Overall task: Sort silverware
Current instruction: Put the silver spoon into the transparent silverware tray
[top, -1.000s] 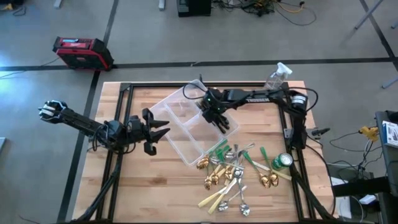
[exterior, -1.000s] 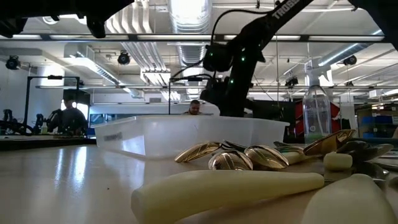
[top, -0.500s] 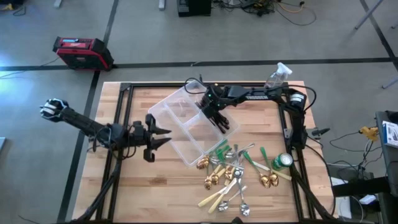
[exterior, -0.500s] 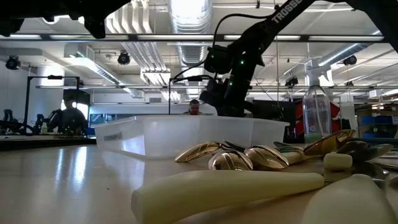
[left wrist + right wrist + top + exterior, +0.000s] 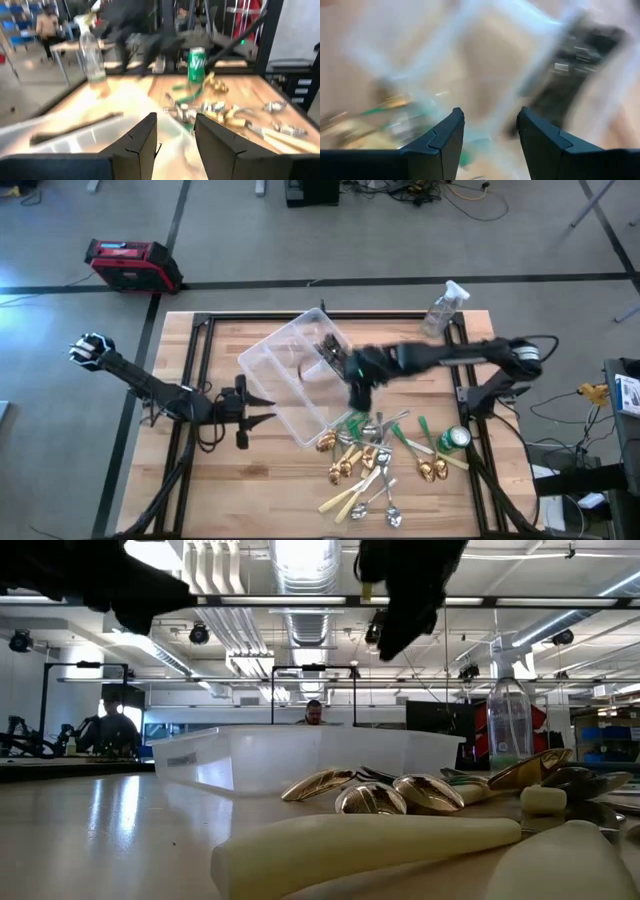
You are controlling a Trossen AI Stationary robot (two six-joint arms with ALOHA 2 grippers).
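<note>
The silverware (image 5: 375, 452) lies in a loose pile on the wooden table, near and right of a clear divided tray (image 5: 262, 352): gold spoons (image 5: 385, 792), silver spoons, green-handled pieces and cream-handled knives (image 5: 370, 840). Dark pieces (image 5: 327, 345) lie inside the tray's far part and show blurred in the right wrist view (image 5: 580, 55). My right gripper (image 5: 357, 392) hangs open over the tray's near right corner with nothing between its fingers (image 5: 440, 137). My left gripper (image 5: 265, 412) stands open beside the tray's left wall, facing the tray (image 5: 90, 137).
A green can (image 5: 455, 439) stands right of the pile and a clear spray bottle (image 5: 444, 305) at the far right corner. The black frame rails (image 5: 200, 380) run along the table's edges. Bare wood lies at the near left (image 5: 250, 490).
My right gripper has swung from above the tray's far part toward the table's near edge, to the tray's near right corner, and has risen in the low view. My left gripper has come down lower over the table.
</note>
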